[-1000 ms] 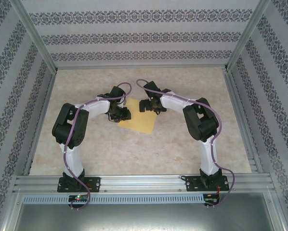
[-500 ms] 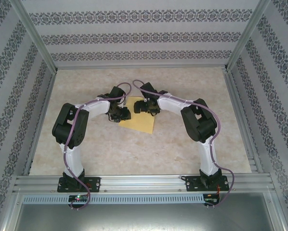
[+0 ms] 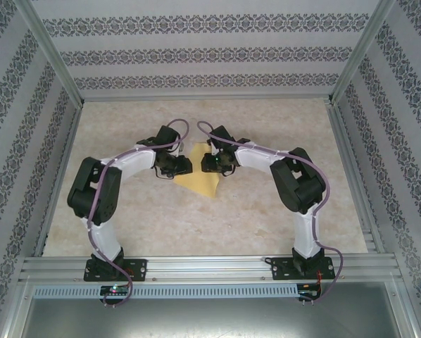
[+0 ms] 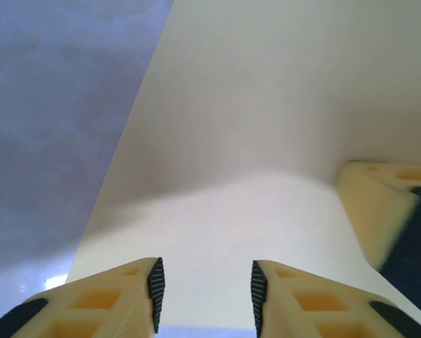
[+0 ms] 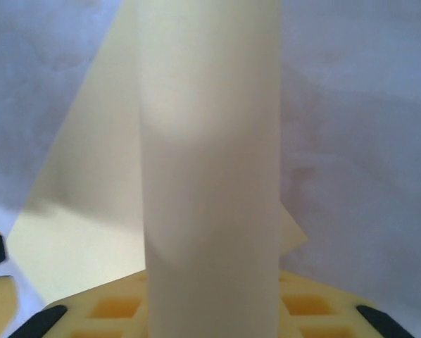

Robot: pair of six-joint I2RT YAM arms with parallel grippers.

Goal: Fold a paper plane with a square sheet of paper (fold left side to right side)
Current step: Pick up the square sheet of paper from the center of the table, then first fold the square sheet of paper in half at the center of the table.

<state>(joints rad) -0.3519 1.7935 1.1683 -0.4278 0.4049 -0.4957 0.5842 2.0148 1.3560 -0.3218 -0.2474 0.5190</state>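
Note:
The yellow square sheet of paper (image 3: 205,177) lies mid-table between both arms, its right side lifted. My left gripper (image 3: 177,166) sits at the sheet's left edge. In the left wrist view its jaws (image 4: 205,289) stand apart just above the flat paper (image 4: 253,127), with nothing between them. My right gripper (image 3: 215,163) is at the sheet's right side. In the right wrist view a curled band of paper (image 5: 209,176) rises from between its fingers (image 5: 112,308) and hides the tips. The right finger (image 4: 379,204) also shows in the left wrist view.
The beige marbled table (image 3: 196,225) has aluminium rails along its sides (image 3: 348,155) and a patterned back wall (image 3: 210,56). Bare table shows left of the sheet (image 4: 48,105) and right of the raised band (image 5: 358,105).
My right gripper has moved left and nearer onto the sheet and closed on it; the paper's right side has risen. My left gripper shifted slightly and widened a little.

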